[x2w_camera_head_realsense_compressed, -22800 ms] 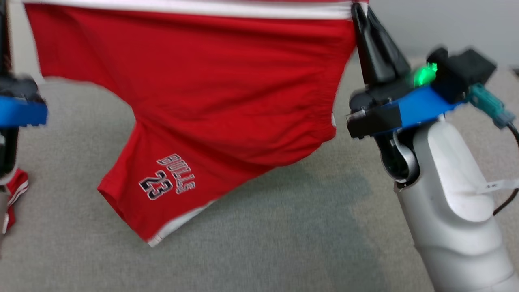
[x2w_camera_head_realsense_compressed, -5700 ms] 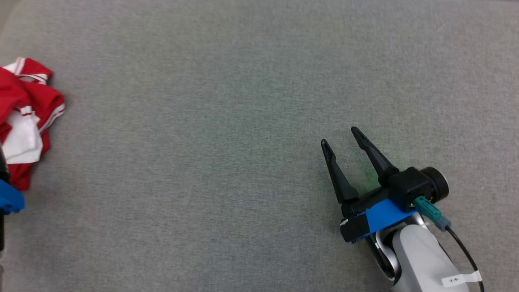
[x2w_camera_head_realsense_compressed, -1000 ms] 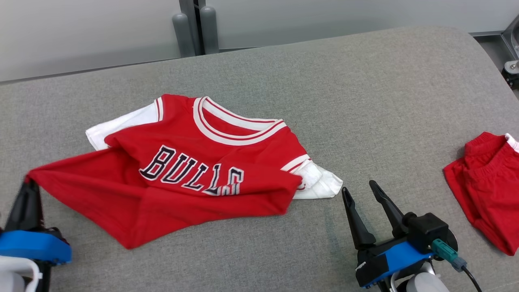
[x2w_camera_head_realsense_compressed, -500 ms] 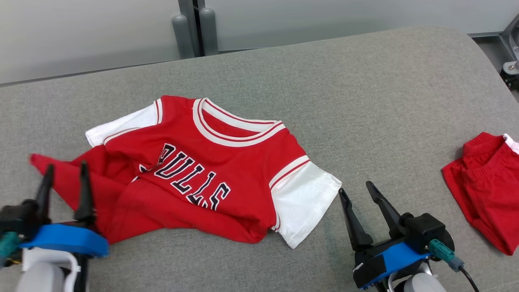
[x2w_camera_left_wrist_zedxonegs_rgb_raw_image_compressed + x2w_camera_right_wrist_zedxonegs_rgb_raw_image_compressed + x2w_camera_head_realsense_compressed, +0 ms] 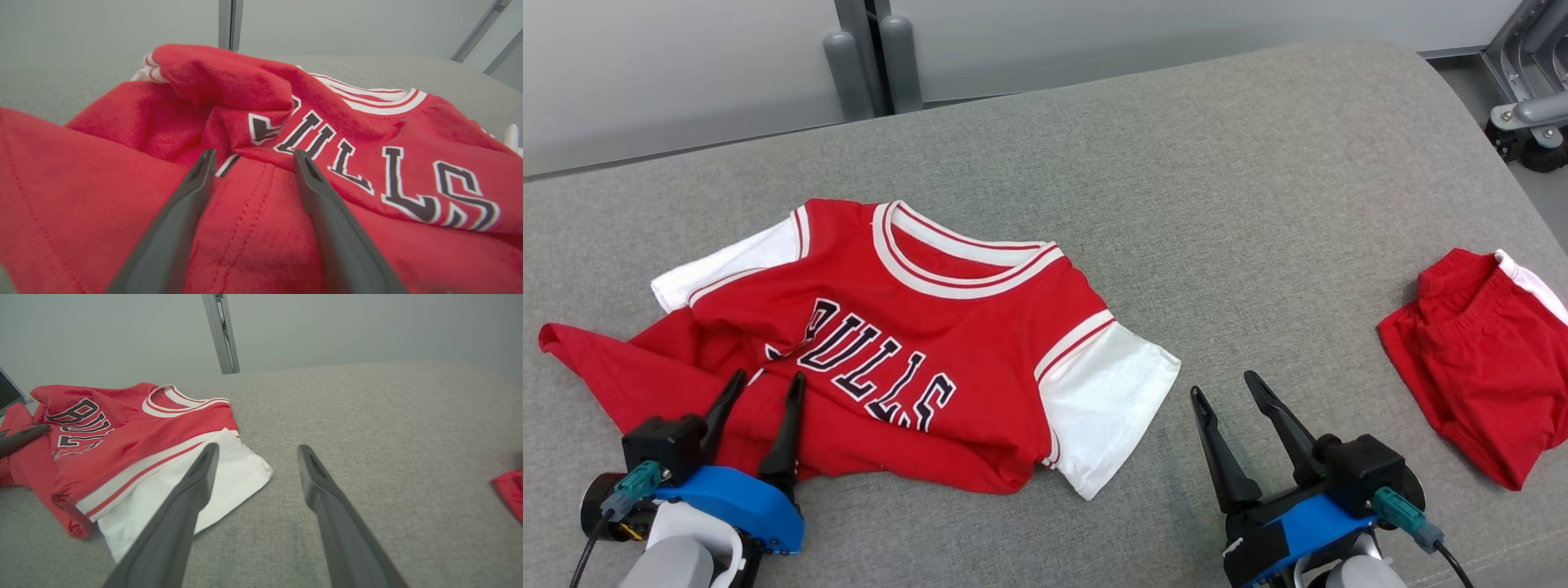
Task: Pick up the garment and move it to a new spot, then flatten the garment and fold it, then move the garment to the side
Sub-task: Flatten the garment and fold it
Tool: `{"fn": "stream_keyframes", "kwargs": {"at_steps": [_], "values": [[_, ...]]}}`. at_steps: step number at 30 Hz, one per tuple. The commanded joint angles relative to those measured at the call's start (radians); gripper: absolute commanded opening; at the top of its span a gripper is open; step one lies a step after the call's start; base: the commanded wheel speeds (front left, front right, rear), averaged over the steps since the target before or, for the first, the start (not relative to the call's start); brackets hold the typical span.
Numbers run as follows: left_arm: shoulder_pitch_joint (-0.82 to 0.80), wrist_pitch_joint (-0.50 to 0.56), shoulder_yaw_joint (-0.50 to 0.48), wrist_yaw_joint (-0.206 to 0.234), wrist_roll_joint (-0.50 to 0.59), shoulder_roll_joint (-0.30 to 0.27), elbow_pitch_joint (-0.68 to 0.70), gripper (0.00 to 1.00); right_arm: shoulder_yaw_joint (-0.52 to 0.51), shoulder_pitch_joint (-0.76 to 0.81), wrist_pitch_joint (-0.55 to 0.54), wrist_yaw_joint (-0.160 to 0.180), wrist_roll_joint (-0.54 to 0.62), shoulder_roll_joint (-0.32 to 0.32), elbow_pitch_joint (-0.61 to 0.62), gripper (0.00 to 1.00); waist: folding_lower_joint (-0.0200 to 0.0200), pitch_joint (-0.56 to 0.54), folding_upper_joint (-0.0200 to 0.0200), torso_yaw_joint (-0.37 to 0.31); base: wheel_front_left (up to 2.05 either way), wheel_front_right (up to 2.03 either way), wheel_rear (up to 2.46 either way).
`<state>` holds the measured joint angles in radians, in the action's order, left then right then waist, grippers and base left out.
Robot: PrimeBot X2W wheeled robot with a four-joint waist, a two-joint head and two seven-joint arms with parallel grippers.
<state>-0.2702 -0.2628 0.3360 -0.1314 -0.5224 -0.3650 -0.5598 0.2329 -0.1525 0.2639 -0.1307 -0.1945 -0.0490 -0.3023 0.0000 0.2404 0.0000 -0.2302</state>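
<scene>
The garment, a red jersey with white sleeves and black BULLS lettering, lies face up on the left half of the grey table, its lower left part rumpled and folded over. My left gripper stands open over that rumpled lower part. In the left wrist view the red cloth lies under and between the spread fingers of this gripper, and nothing is pinched. My right gripper is open just right of the jersey's white sleeve, over bare table. The right wrist view shows the same gripper beside the jersey.
Red shorts with a white trim lie bunched at the right edge of the grey padded table; their corner shows in the right wrist view. Two grey posts stand behind the table and a metal frame at the far right.
My left gripper opened and let go of the jersey's stretched hem corner, then moved right over the lower front. The right sleeve now lies spread flat. The camera shifted slightly.
</scene>
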Motion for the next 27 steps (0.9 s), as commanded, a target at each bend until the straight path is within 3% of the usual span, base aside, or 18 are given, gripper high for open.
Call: {"fn": "stream_keyframes", "kwargs": {"at_steps": [1,9,10,14,15,27], "values": [[-0.028,-0.002,0.016,0.001,-0.012,-0.012,-0.029,1.0,-0.002,0.01,0.0,0.0,0.006,-0.003,0.003,1.0,0.0,-0.002,0.0,-0.004,0.0,0.0,0.0],[-0.062,-0.002,0.124,0.001,-0.086,-0.03,-0.105,1.0,-0.013,0.018,0.0,0.0,-0.002,-0.003,0.002,1.0,0.0,-0.006,0.0,0.003,0.0,0.0,0.0],[-0.066,-0.002,0.137,0.001,-0.094,-0.031,-0.103,0.93,-0.014,0.018,0.0,0.0,-0.005,-0.003,0.0,1.0,0.0,-0.008,0.0,0.007,0.0,0.0,0.0],[-0.076,-0.002,0.19,0.001,-0.104,-0.038,-0.077,0.31,-0.015,0.01,0.0,0.0,-0.009,-0.003,-0.011,1.0,0.0,-0.017,0.0,0.03,0.0,0.0,0.0],[-0.076,-0.002,0.194,0.001,-0.109,-0.039,-0.059,0.01,-0.015,0.007,0.0,0.0,-0.01,-0.003,-0.014,1.0,0.0,-0.02,0.0,0.036,0.0,0.0,0.0],[0.003,-0.002,0.197,0.002,-0.075,-0.027,0.159,0.0,-0.041,0.004,0.0,0.0,-0.011,-0.003,-0.061,1.0,0.0,-0.081,0.0,0.13,0.0,0.0,0.0]]}}
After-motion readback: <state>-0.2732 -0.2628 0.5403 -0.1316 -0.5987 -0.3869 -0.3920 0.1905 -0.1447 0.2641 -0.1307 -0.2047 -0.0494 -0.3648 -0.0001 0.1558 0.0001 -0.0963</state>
